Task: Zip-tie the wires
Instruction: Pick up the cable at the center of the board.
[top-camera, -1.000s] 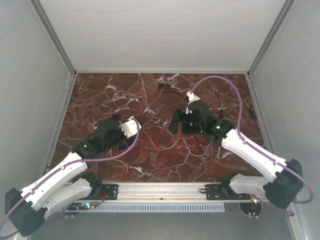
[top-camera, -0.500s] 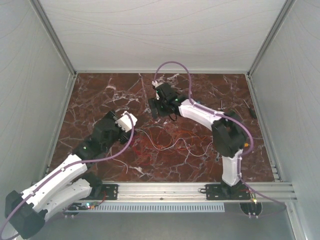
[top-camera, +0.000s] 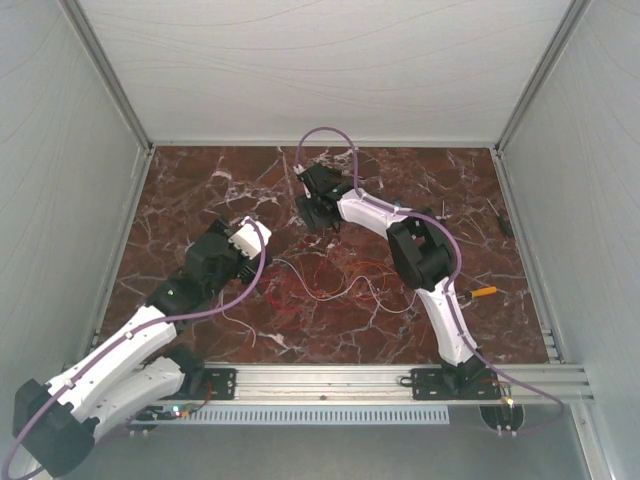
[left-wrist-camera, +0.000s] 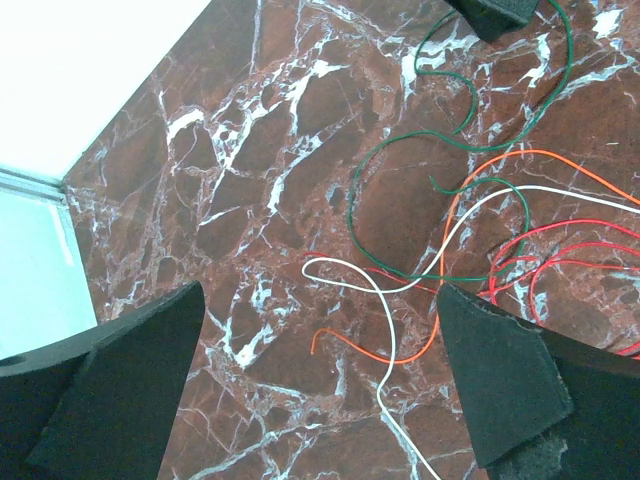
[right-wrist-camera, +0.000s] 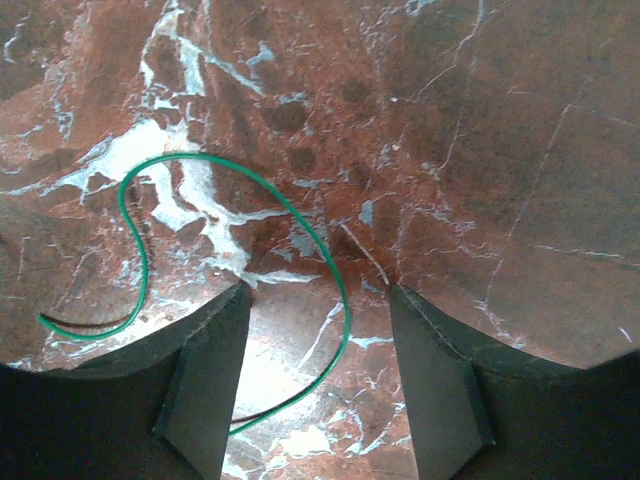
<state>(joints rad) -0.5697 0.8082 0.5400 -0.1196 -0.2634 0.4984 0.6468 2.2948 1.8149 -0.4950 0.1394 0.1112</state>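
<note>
The wires (top-camera: 325, 280) lie as a loose tangle of thin strands mid-table. In the left wrist view I see white (left-wrist-camera: 400, 290), orange (left-wrist-camera: 445, 270), green (left-wrist-camera: 395, 160) and red (left-wrist-camera: 560, 255) strands. My left gripper (left-wrist-camera: 318, 330) is open well above the marble at the tangle's left end (top-camera: 260, 252), with the white strand and an orange end between its fingers. My right gripper (right-wrist-camera: 318, 300) is open low over the marble behind the tangle (top-camera: 312, 208), with a green strand (right-wrist-camera: 335, 270) looping between its fingers. I cannot see the zip tie in any view.
An orange-handled tool (top-camera: 483, 292) lies on the marble (top-camera: 180, 200) to the right of the right arm. A small dark tool (top-camera: 441, 214) and another dark one (top-camera: 502, 218) lie at the back right. White walls enclose the table on three sides.
My right arm has swung from the right of the table to the back centre, uncovering the orange-handled tool. My left gripper has shifted slightly toward the back.
</note>
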